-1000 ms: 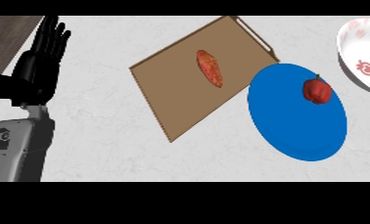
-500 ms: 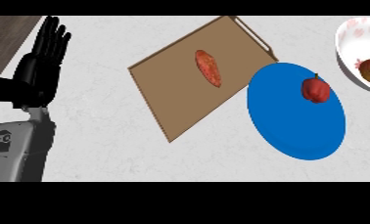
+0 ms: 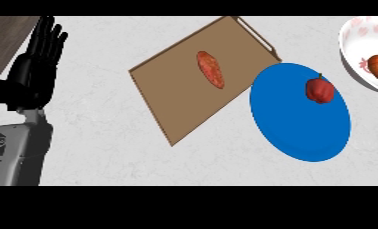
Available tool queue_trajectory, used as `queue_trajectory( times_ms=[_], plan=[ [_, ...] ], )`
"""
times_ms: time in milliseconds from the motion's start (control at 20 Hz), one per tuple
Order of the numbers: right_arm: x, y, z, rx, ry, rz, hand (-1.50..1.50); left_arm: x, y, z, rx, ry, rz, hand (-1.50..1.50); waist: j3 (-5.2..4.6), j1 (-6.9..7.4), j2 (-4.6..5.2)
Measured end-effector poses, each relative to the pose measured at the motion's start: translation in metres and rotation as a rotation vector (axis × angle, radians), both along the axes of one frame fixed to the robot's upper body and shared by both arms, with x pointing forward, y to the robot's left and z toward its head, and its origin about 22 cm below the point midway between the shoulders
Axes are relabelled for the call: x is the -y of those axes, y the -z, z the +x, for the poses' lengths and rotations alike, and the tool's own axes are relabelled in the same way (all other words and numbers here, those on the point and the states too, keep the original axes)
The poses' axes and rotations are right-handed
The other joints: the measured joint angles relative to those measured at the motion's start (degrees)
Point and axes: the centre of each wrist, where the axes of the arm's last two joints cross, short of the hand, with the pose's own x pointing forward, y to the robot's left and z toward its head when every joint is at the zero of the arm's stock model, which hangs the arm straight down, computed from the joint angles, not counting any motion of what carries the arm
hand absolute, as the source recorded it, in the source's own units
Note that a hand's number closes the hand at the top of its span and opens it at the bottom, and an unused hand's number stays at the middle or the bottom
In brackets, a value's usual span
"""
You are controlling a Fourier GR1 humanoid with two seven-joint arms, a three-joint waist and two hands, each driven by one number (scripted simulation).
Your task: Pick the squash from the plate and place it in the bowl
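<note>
left hand open, red object on plate

Orange-red object further into bowl.

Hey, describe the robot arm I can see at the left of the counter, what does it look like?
One arm shows, at the view's left edge: a smooth light grey forearm with a rounded casing and a small dark marking near its edge. It ends in a black hand with slender, segmented black fingers and a black wrist section. No cables show. The right hand is out of view.
</note>
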Motion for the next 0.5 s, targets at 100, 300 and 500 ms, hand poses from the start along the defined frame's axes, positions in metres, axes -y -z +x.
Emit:
queue_trajectory(
  times_ms=[100,300,500],
  plan=[
    [0.004,-0.004,-0.001,0.026,0.042,0.070,-1.50,0.000,0.000,0.000,-0.002,-0.004,-0.003,0.00,0.03,-0.20,0.14],
    [0.019,-0.019,-0.008,0.053,0.134,0.176,-1.50,0.000,-0.001,0.000,0.001,0.001,-0.006,0.00,0.09,-0.07,0.43],
    [0.034,-0.028,-0.020,0.052,0.213,0.257,-1.50,0.000,0.000,-0.001,0.008,0.005,-0.006,0.00,0.24,0.18,0.84]
  ],
)
